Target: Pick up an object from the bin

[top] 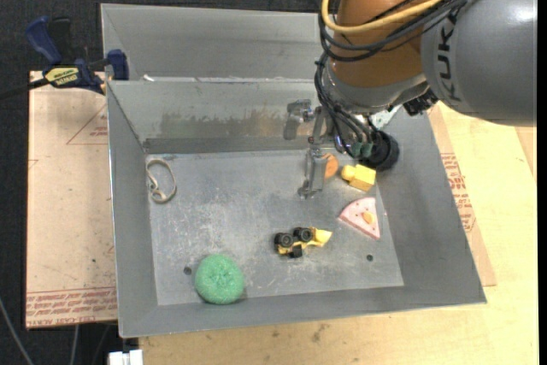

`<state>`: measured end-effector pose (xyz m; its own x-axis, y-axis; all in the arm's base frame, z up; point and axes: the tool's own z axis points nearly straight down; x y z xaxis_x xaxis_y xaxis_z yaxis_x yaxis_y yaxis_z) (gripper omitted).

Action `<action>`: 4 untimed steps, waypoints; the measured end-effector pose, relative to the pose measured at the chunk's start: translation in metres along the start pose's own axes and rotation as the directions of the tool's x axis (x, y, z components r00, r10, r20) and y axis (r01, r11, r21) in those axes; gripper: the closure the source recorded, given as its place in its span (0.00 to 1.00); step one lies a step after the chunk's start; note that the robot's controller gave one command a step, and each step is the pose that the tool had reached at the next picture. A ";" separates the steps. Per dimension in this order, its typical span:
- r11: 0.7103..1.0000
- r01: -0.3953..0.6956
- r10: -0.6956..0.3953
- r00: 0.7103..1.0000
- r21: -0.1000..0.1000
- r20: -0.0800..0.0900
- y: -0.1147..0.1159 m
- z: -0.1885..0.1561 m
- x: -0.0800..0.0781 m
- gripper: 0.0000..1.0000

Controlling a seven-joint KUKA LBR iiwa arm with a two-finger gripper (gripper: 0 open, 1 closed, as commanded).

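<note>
green ball (220,279), bin (299,308) front-left corner | yellow-black toy truck (301,241), front centre | gripper (309,184) low near yellow block (359,176), open or closed: cannot tell

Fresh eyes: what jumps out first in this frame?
The orange wrist cover looms at top right, with the gripper down in the middle of the bin, beside a small orange piece and a yellow block. A green ball sits alone at front left; a pink wedge and a toy truck lie front right.
</note>
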<state>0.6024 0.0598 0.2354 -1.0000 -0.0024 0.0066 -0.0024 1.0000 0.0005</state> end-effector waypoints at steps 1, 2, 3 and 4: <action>1.000 -0.001 0.001 1.000 -0.001 0.008 0.000 -0.005 -0.001 0.00; 0.999 -0.043 0.043 0.999 -0.003 0.014 -0.006 0.006 -0.002 0.00; 0.994 -0.112 0.112 0.994 -0.002 0.008 -0.049 0.046 0.016 0.00; 0.996 -0.086 0.086 0.996 0.001 0.011 -0.054 0.089 0.018 0.00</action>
<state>0.5836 0.0062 0.1461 -0.9965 0.0840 -0.0046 0.0840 0.9965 -0.0006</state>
